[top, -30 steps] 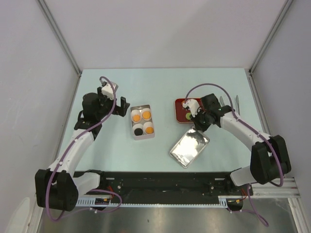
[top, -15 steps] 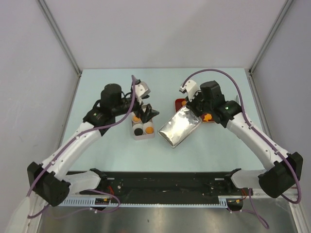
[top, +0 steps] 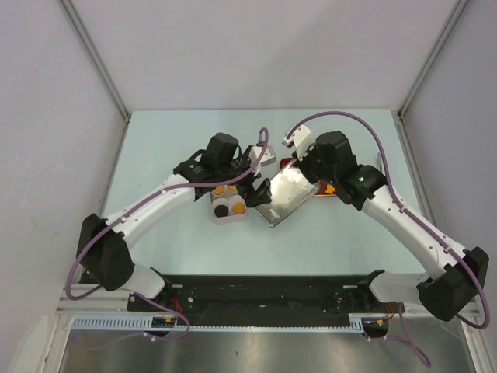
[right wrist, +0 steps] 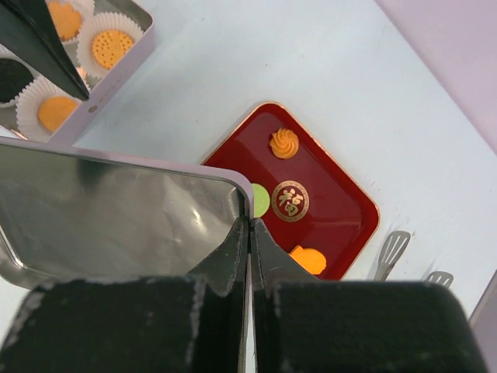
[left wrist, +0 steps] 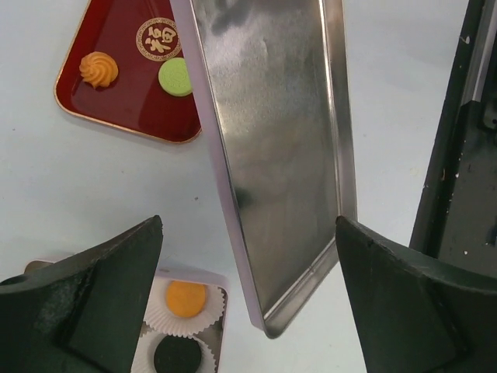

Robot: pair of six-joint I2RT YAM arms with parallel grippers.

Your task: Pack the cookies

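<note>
The right claw (right wrist: pixel 250 224), clenched on the tilted lid (right wrist: pixel 116 217), holds it just right of the tin (right wrist: pixel 116 78) of cookies (right wrist: pixel 113 48), slightly above the released left claw (left wrist: pixel 248 233).

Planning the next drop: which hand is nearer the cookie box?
Left. The left hand hovers at the edge of the cookie box; the right hand, farther right, grips the lid.

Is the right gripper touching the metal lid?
Touching. The right wrist view shows the right gripper pinched shut on the rim of the lid.
</note>
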